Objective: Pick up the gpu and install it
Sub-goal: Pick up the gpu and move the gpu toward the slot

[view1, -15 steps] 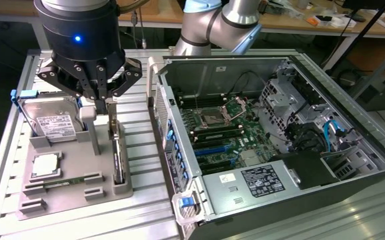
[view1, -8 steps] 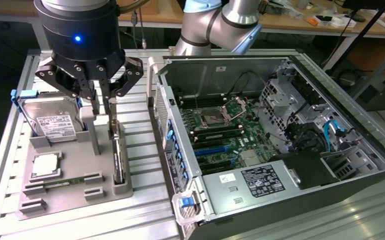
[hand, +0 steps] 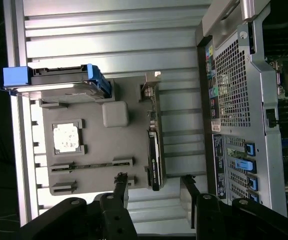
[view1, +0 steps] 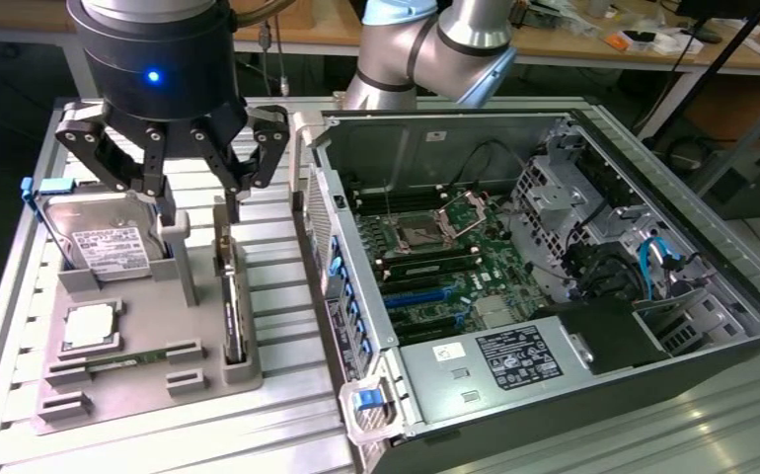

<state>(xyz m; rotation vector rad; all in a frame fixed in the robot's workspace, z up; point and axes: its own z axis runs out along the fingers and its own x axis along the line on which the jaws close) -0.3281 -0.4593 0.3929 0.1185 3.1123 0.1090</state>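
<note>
Ribbed alu table (view1: pixel 288 415); cluttered workbench (view1: pixel 577 44) in the bkgd, behind the arm. On the exterior view's left of the claw (view1: pixel 201 215), a hard drive (view1: pixel 104 242) stands upright in the grey fixture (view1: pixel 130 390), near the table edge. Directly under the claw is the gpu (view1: pixel 231 296), on edge in the fixture's slot. In wrist view, the fingers (hand: pixel 121 187) stand either side of it. Claw is spread wide, nothing gripped. On the exterior view's right of the claw: open PC case (view1: pixel 696 326), w/ its wall close beside the gpu and a narrow strip of bare slats between. Motherboard (view1: pixel 446 257) exposed, open room above.
</note>
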